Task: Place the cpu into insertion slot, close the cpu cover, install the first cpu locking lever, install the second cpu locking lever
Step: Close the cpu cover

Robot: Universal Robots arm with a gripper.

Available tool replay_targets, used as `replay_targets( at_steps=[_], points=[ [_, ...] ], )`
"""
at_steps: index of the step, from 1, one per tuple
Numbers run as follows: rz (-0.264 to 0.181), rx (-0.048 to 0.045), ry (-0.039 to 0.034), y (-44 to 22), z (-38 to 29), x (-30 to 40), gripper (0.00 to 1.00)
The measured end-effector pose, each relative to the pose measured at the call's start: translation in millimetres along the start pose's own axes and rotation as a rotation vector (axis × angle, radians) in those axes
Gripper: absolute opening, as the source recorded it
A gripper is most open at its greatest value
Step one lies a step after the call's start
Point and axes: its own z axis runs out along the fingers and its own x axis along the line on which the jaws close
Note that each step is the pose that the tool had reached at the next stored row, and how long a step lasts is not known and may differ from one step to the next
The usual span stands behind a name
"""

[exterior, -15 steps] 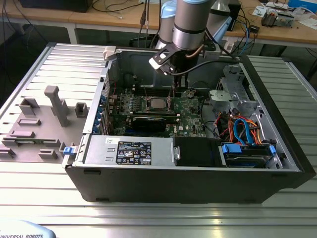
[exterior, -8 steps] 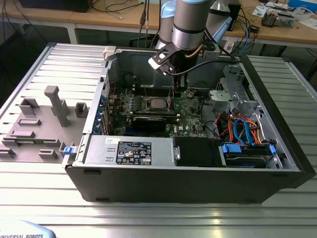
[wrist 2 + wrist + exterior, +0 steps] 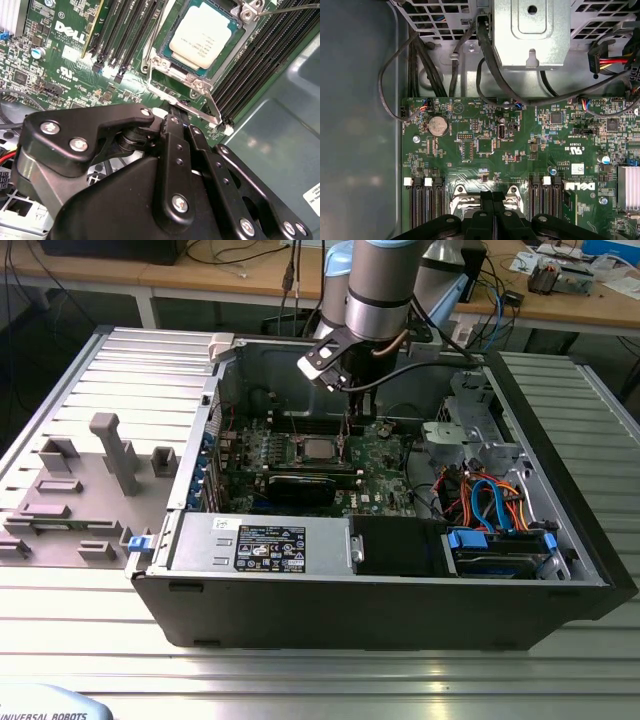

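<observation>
At the insertion slot (image 3: pixel 159 64) edge, the clenched pincer (image 3: pixel 175 118) hangs near the cpu (image 3: pixel 206 34).

White logo lettering (image 3: pixel 579 186) on green motherboard (image 3: pixel 520 165), faint print on cpu (image 3: pixel 205 35) — black label (image 3: pixel 270 545) on power supply (image 3: pixel 200 538)

first wrist view: gripper (image 3: pixel 492 195) hides most of the slot (image 3: pixel 461 202) from you | second wrist view: cover (image 3: pixel 227 52) cut off at picture edge | exterior view: you can't tell cpu (image 3: pixel 318 448) seating, too small
</observation>
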Motion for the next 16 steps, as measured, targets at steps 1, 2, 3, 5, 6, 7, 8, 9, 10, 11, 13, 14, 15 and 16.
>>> replay_targets(
  at_steps=[1, 2, 3, 5, 6, 7, 8, 9, 10, 11, 13, 14, 15, 16],
  points=[
    [0.000, 0.0000, 0.0000, -0.2, 0.0, 0.0, 0.11],
    [0.000, 0.0000, 0.0000, -0.7, 0.0, 0.0, 0.11],
    [0.000, 0.0000, 0.0000, -1.3, 0.0, 0.0, 0.11],
    [0.000, -0.0001, 0.0001, -2.1, 0.0, 0.0, 0.11],
    [0.000, 0.0000, 0.0000, -2.3, 0.0, 0.0, 0.11],
    [0.000, 0.0000, 0.0001, -2.7, 0.0, 0.0, 0.11],
    [0.000, 0.0000, 0.0000, -3.0, 0.0, 0.0, 0.11],
    [0.000, 0.0000, 0.0000, -3.1, 0.0, 0.0, 0.11],
    [0.000, 0.0000, 0.0000, -3.4, 0.0, 0.0, 0.11],
    [0.000, 0.0000, 0.0001, -3.5, 0.0, 0.0, 0.11],
    [0.000, 0.0000, 0.0000, -4.1, 0.0, 0.0, 0.11],
    [0.000, 0.0000, 0.0000, -4.1, -0.1, 0.0, 0.11],
    [0.000, 0.0000, 0.0000, -4.1, 0.0, 0.0, 0.11],
    [0.000, 0.0000, 0.0000, -4.3, 0.0, 0.0, 0.11]
  ],
)
